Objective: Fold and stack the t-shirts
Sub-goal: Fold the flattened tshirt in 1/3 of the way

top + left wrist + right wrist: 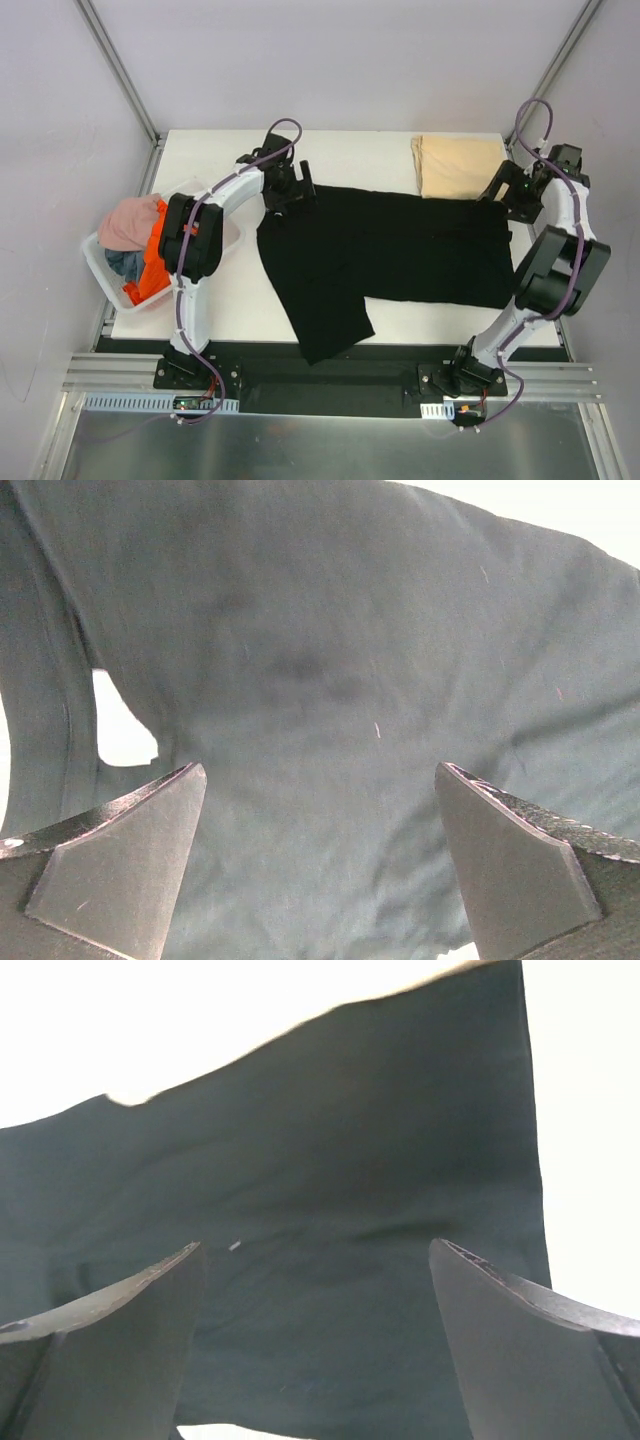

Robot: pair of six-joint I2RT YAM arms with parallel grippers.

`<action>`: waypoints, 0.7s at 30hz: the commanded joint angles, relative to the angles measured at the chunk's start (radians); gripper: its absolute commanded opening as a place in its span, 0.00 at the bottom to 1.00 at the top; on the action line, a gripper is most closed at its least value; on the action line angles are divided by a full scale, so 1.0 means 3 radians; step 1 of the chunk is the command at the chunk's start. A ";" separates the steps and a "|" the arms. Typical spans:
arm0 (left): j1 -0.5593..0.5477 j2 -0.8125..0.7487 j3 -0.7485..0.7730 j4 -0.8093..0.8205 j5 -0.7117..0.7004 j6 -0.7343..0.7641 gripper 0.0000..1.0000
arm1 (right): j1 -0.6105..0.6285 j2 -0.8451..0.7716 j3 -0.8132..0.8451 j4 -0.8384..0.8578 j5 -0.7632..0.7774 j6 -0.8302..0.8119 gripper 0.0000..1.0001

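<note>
A large black t-shirt [385, 250] lies spread across the white table [230, 290], one part hanging over the near edge. My left gripper [292, 192] is open just above its far left corner; the cloth fills the left wrist view [320, 680] between the spread fingers. My right gripper [506, 192] is open over its far right corner; the cloth also shows in the right wrist view [330, 1240]. A folded tan t-shirt [457, 165] lies at the back right. Pink [130, 222], orange [155, 262] and grey-blue [125, 264] t-shirts sit in the basket.
A white plastic basket [100, 262] stands at the table's left edge. Grey walls and metal frame posts close in the back and sides. The arm bases stand on a black rail [330, 375] along the near edge.
</note>
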 commanded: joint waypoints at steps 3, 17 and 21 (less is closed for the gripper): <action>-0.0373 -0.0891 -0.0543 -0.0012 -0.0056 0.0109 0.99 | 0.0085 -0.0996 -0.0667 0.0260 -0.0142 0.0383 0.97; -0.1044 -0.1351 -0.1331 -0.0068 -0.0137 0.0161 0.98 | 0.1338 -0.1085 -0.1015 0.0148 -0.0479 0.0552 0.97; -0.1039 -0.1489 -0.1632 -0.0114 -0.0286 -0.0074 0.84 | 0.1640 -0.1121 -0.1102 0.0158 -0.0388 0.0542 0.97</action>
